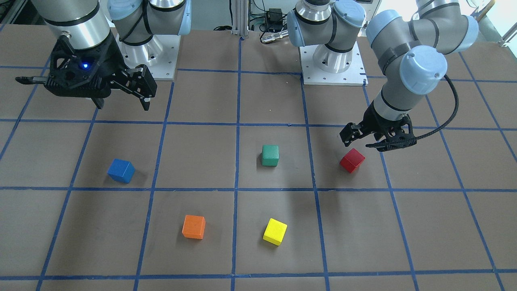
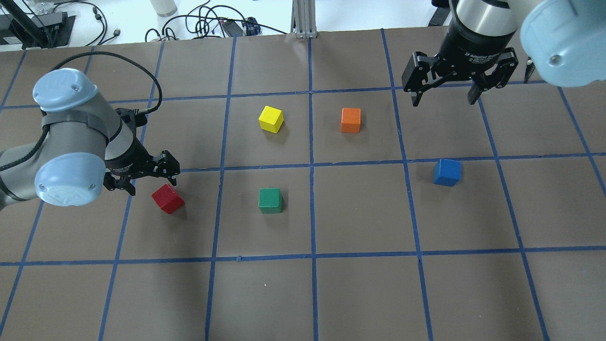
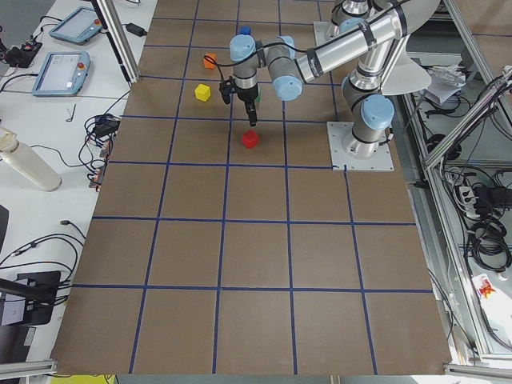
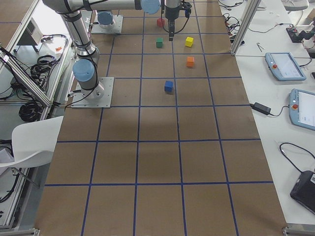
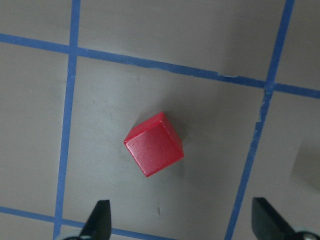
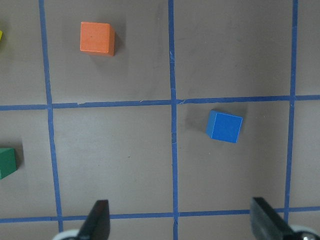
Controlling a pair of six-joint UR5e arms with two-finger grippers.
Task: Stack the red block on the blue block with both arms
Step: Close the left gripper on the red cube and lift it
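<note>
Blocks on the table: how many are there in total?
5. The red block sits by the left gripper, the green block mid-table, the yellow block and orange block side by side farther out, the blue block on the right side. None seems hidden.

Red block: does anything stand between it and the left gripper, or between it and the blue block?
Nothing between left gripper and red block. The green block sits about on the straight line to the blue block.

A brown table [image 2: 360, 293] gridded with blue tape carries five cubes (each in its own square). In the overhead view, the red block [image 2: 167, 198] lies at left, the green cube [image 2: 270, 200] centre, the blue block [image 2: 447, 172] right, and the yellow cube [image 2: 271, 119] and orange cube [image 2: 351, 120] lie above.
</note>
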